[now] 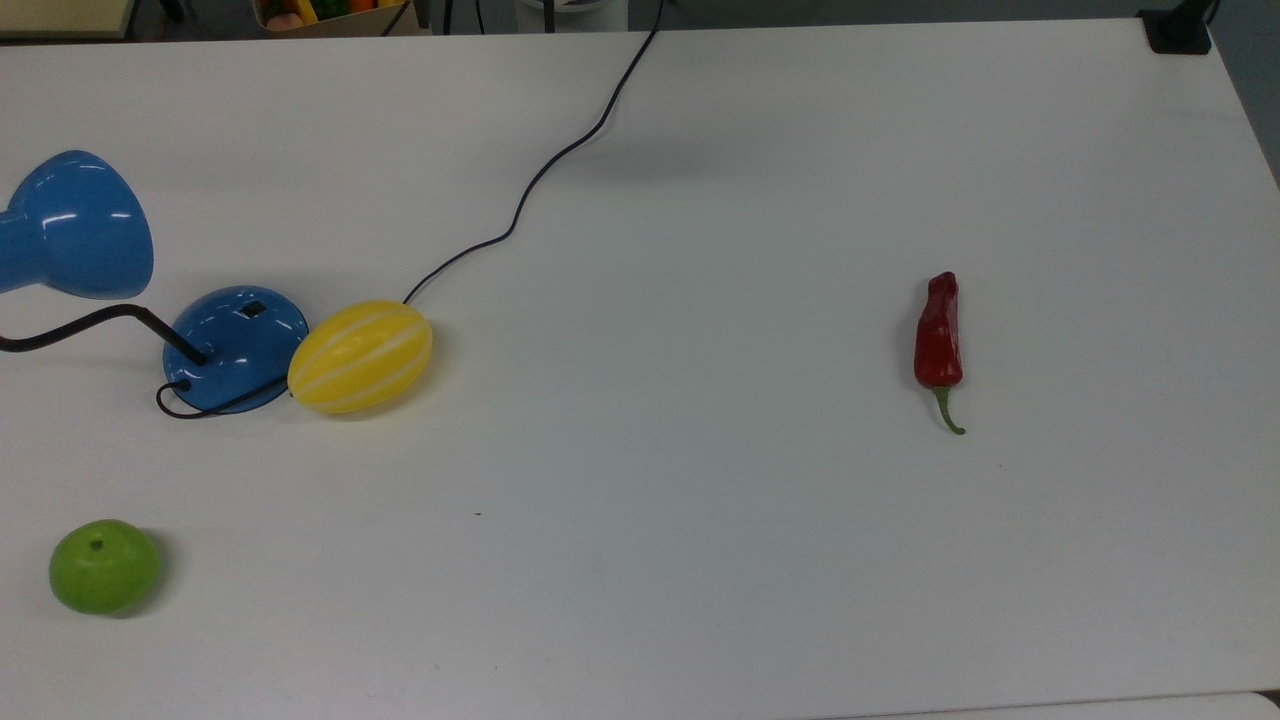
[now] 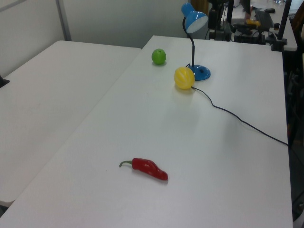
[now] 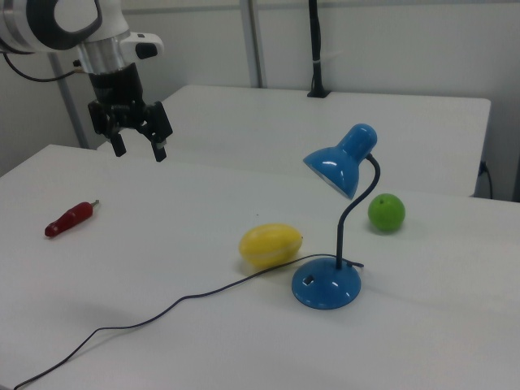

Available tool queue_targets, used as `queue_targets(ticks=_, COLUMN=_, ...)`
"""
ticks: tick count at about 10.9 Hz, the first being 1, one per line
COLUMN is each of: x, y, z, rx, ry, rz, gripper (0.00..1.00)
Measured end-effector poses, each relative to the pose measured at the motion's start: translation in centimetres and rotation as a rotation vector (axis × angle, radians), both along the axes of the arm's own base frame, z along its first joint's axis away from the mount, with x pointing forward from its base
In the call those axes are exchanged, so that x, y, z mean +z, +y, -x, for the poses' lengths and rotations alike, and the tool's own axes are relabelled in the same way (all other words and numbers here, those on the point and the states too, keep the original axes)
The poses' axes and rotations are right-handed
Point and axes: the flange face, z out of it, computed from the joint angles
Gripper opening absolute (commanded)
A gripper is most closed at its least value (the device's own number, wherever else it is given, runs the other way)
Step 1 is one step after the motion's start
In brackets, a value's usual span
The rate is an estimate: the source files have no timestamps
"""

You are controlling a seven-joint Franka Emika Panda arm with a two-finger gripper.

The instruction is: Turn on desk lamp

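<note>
**Gripper high above the table, lamp far from it**

High over the white table (image 3: 162, 244), the black two-finger gripper (image 3: 138, 150) hangs with fingers spread apart, holding nothing. Well apart, toward the right view's right and lower, the glossy blue desk lamp (image 3: 337, 236) stands upright; its cone shade points down toward the right view's left, above the yellow striped melon (image 3: 270, 245) just beside its base.
</note>
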Motion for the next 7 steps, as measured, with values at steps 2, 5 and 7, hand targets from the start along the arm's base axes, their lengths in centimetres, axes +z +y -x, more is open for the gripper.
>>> queue_targets(ticks=2, x=-0.07, y=-0.01, z=0.09, rx=0.000, ry=0.008, rz=0.001, gripper=0.91)
queue_targets(ticks=5, x=-0.07, y=-0.01, z=0.09, rx=0.000, ry=0.008, rz=0.001, gripper=0.00)
queue_targets(ticks=7, x=-0.09, y=0.00, z=0.09, rx=0.000, ry=0.009, rz=0.001, gripper=0.00)
